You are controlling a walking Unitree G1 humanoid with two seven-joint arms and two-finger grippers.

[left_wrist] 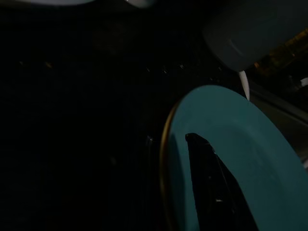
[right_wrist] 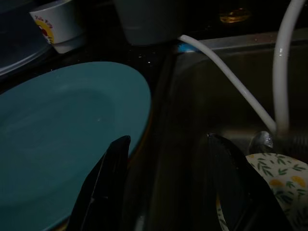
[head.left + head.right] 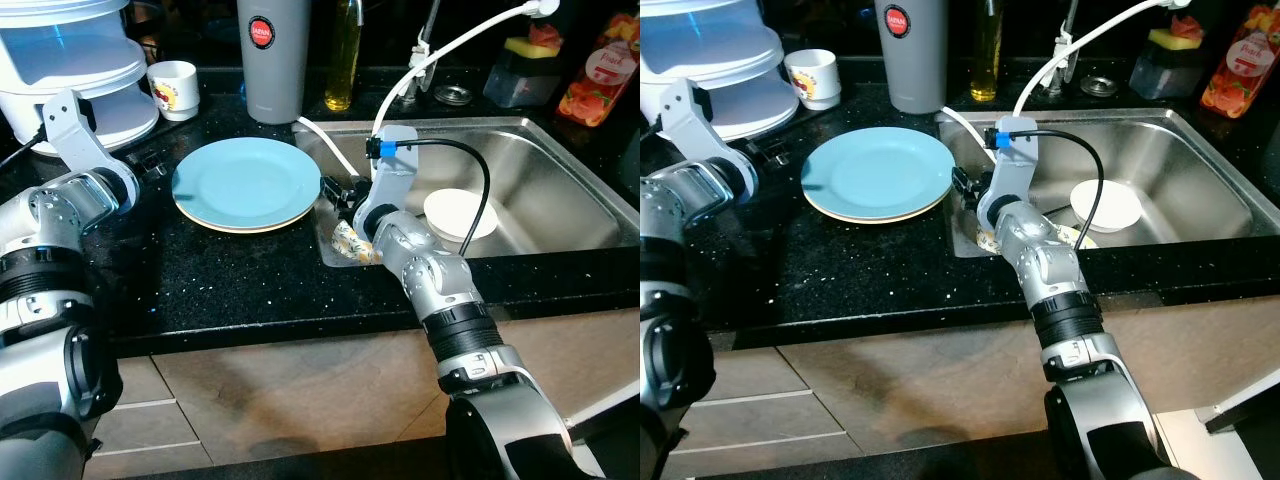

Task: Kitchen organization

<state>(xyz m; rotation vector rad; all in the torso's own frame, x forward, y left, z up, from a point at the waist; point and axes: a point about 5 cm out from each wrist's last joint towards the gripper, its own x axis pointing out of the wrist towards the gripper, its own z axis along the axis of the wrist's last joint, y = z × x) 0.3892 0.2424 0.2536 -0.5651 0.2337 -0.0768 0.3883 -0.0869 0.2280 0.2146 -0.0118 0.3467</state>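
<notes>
A blue plate (image 3: 245,183) lies on a cream plate on the black counter, left of the steel sink (image 3: 560,190). My right gripper (image 2: 168,139) hovers open between the plate's right rim and the sink's left edge, with nothing between its fingers (image 2: 103,187). Just under that arm, in the sink's near left corner, lies a white item with a leaf and flower print (image 3: 352,243). A white bowl (image 3: 460,213) sits in the basin. My left gripper (image 3: 150,165) hovers at the plate's left rim; the left wrist view is dark, with the plate (image 1: 231,144) close by.
Along the back stand a white stacked appliance (image 3: 80,70), a white mug (image 3: 175,88), a tall grey container (image 3: 272,55), an oil bottle (image 3: 343,55), a sponge holder (image 3: 525,70) and a red bottle (image 3: 598,70). A white hose (image 3: 440,50) runs over the sink.
</notes>
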